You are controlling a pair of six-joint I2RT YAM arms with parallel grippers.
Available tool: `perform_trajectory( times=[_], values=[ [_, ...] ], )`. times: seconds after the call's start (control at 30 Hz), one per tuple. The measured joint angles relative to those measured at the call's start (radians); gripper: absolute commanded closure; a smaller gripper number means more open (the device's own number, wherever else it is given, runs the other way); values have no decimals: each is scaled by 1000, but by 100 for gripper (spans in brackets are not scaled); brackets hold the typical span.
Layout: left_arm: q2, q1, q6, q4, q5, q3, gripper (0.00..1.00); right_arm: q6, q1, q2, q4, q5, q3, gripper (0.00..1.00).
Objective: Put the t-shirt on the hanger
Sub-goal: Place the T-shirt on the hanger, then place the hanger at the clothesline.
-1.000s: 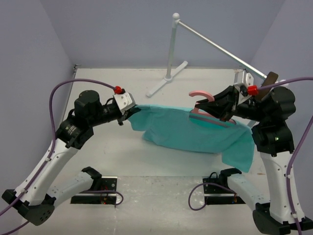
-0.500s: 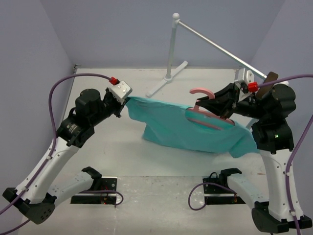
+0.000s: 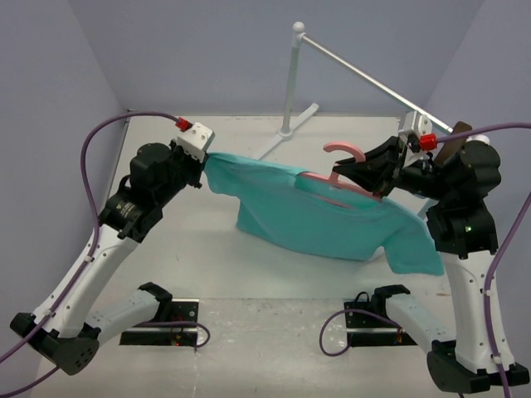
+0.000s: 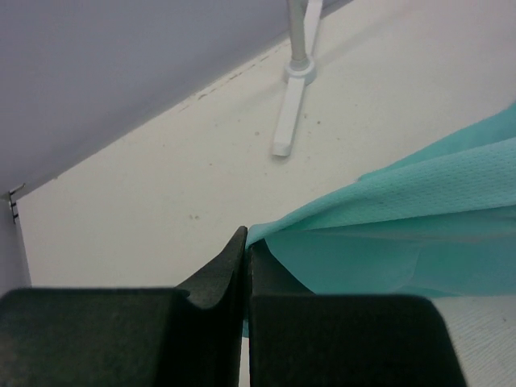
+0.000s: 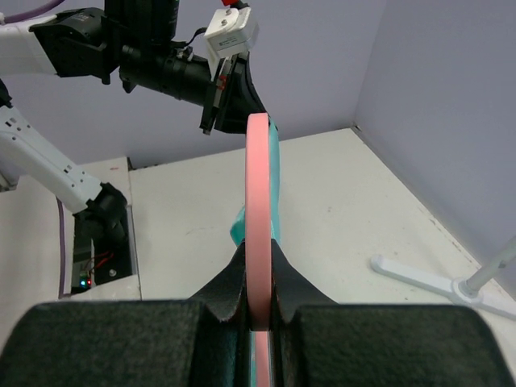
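Cloth hangs stretched in the air between my arms. The t-shirt (image 3: pixel 319 217) runs from nine o'clock, where my left gripper (image 3: pixel 206 160) is pinched tight on one edge, to three o'clock, where my right gripper (image 3: pixel 358 172) is clamped on the hanger (image 3: pixel 341 148). The hanger seems partly tucked into the neck opening, its hook pointing toward twelve. I judge the shirt light, limp and stretchy; one sleeve droops toward five o'clock. A seam or hem gives the surest hold, since loose fabric may slip. The hanger looks thin, stiff and smooth, best gripped on its bar.
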Motion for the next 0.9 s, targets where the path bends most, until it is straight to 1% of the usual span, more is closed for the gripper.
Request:
perform_trajectory(
  times=[0.07, 0.1, 0.13, 0.17, 0.2, 0.23, 0.27, 0.3, 0.33, 0.37, 0.4, 0.43, 0.5, 0.6, 0.7, 0.73, 0.8, 0.9],
  values=[
    [9, 21, -10, 0, -20, 6, 100, 7, 0, 2, 2, 7, 0, 100],
    [12, 29, -15, 0, -20, 8, 92, 12, 0, 4, 3, 8, 0, 100],
    [15, 35, -20, 0, -18, 9, 72, 18, 0, 7, 6, 8, 0, 100],
    [16, 37, -26, 1, -9, 10, 69, 26, 0, 11, 11, 7, 0, 100],
    [17, 38, -33, 4, 10, 12, 69, 35, 0, 17, 15, 6, 0, 100],
    [18, 39, -40, 7, 30, 13, 64, 45, 0, 22, 19, 6, 0, 100],
    [20, 39, -46, 10, 46, 18, 56, 54, 0, 31, 20, 6, 3, 100],
    [23, 39, -51, 12, 60, 25, 37, 61, 0, 41, 18, 5, 8, 100],
    [27, 39, -54, 14, 64, 36, 15, 67, 1, 52, 14, 9, 18, 100],
    [32, 39, -60, 16, 62, 50, 4, 72, 5, 64, 8, 20, 30, 100],
    [35, 39, -72, 19, 57, 62, 0, 77, 9, 75, 1, 36, 38, 100],
    [36, 40, -85, 22, 50, 72, 0, 82, 13, 85, -6, 53, 46, 100],
    [26, 41, -117, 32, 26, 84, 0, 92, 45, 98, -68, 159, 78, 100],
    [-12, 42, -162, 63, 43, 84, 0, 117, 180, 117, -147, 425, 151, 100],
    [-64, 42, -208, 104, 119, 85, 0, 170, 303, 142, -241, 705, 238, 100],
    [-81, 42, -219, 112, 140, 85, 0, 197, 338, 164, -281, 841, 294, 100],
    [-124, 42, -240, 125, 169, 77, 0, 239, 373, 216, -336, 1066, 387, 100],
    [-196, 42, -257, 136, 181, 25, 0, 267, 379, 290, -381, 1304, 471, 100]
  ],
)
